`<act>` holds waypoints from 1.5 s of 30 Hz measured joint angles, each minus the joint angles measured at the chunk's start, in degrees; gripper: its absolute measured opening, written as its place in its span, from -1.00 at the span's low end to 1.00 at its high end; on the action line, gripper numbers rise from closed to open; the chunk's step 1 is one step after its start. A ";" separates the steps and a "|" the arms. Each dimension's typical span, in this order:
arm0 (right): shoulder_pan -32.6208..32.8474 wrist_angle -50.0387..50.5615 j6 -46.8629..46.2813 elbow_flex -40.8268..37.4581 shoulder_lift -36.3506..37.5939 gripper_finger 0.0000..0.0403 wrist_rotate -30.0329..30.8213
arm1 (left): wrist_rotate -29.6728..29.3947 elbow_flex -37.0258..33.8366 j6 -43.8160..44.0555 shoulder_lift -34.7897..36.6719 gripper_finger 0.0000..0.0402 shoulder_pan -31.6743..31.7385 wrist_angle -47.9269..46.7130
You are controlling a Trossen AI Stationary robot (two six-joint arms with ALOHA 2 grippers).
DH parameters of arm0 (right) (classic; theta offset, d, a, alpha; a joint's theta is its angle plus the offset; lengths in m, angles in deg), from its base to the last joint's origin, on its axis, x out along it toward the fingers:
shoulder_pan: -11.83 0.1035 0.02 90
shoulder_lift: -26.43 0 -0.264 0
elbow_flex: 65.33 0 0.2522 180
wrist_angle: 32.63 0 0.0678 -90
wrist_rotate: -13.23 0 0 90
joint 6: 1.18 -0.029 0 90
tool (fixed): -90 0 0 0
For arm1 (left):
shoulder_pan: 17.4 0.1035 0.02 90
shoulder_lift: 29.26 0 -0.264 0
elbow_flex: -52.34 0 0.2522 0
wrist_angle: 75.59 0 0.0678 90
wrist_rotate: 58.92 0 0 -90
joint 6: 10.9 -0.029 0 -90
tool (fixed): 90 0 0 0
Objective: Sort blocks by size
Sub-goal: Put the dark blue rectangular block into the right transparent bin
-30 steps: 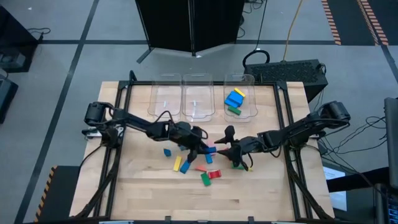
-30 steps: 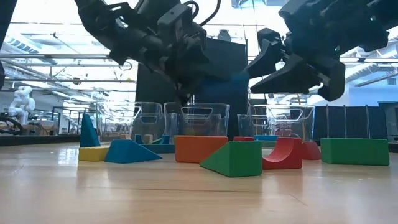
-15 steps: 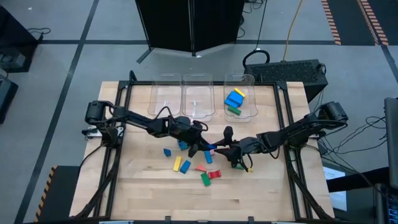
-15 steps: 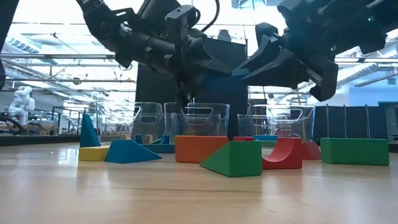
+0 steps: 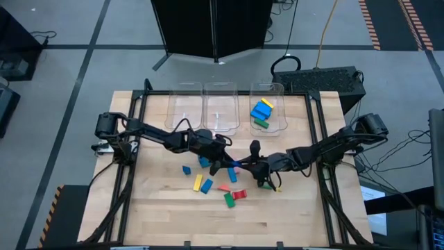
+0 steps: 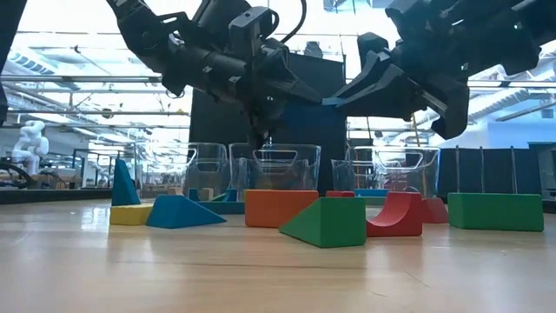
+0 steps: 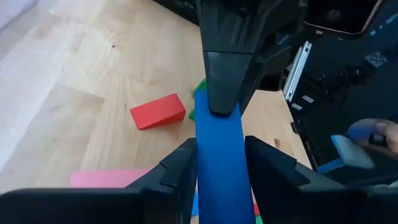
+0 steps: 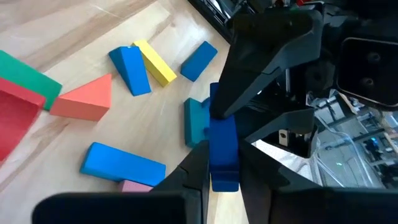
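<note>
A long blue block (image 5: 236, 164) hangs in the air over the middle of the table between my two grippers. My left gripper (image 5: 227, 164) reaches it from the table's left and my right gripper (image 5: 245, 165) from the right; both are shut on it. In the low view the two grippers' fingertips meet high above the wood, the left (image 6: 314, 94) and the right (image 6: 340, 94). Several more blocks lie flat on the wood below: a red one (image 7: 158, 112), an orange wedge (image 8: 84, 98), a yellow one (image 8: 153, 62) and some blue ones (image 8: 122, 163). My left gripper pinches the blue block's near end (image 7: 219, 180) between its two fingers, by the long sides. It comes from the table's left, slanting a little down, and the block runs on along the fingers. The block is clear of the table. My right gripper pinches the block's other end (image 8: 224, 163) between its two fingers. It comes from the table's right, slanting a little down, with the block lying along the fingers. One of its fingers (image 7: 222, 93) lies on that end in the left wrist view.
Three clear bins stand in a row at the table's far edge: left (image 5: 184, 111), middle (image 5: 220, 111), right (image 5: 267, 126). The right one holds blue, yellow and green blocks. Loose blocks (image 5: 228, 200) lie under and in front of the grippers. Bare wood lies along the near edge.
My right gripper, wide open a second ago, has shut its fingers on the free end of the blue block held out by my left gripper. The block has stayed in the air between the two.
</note>
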 joint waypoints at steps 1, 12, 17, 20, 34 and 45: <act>0.03 0.00 -0.08 0.00 0.00 -0.74 0.86 | 0.74 0.00 -1.10 0.00 -0.34 0.15 0.04; -0.78 3.11 -5.98 0.00 2.72 -0.74 3.31 | 4.53 0.09 -4.45 0.42 -0.32 1.90 0.17; -2.09 5.91 -10.33 0.11 5.95 -0.74 3.23 | 3.47 0.09 -7.39 2.47 -0.32 2.39 -0.16; -2.40 6.67 -11.63 0.11 8.08 -0.74 3.28 | 2.78 0.09 -8.76 4.16 -0.32 2.39 -0.55; -3.96 16.32 -9.62 -0.17 16.80 -0.74 8.00 | 7.70 -0.07 -11.78 6.65 0.25 2.95 -5.58; -17.03 28.12 -20.74 -0.09 28.87 -0.74 9.43 | -2.29 -0.05 -19.37 10.48 0.38 4.91 -15.76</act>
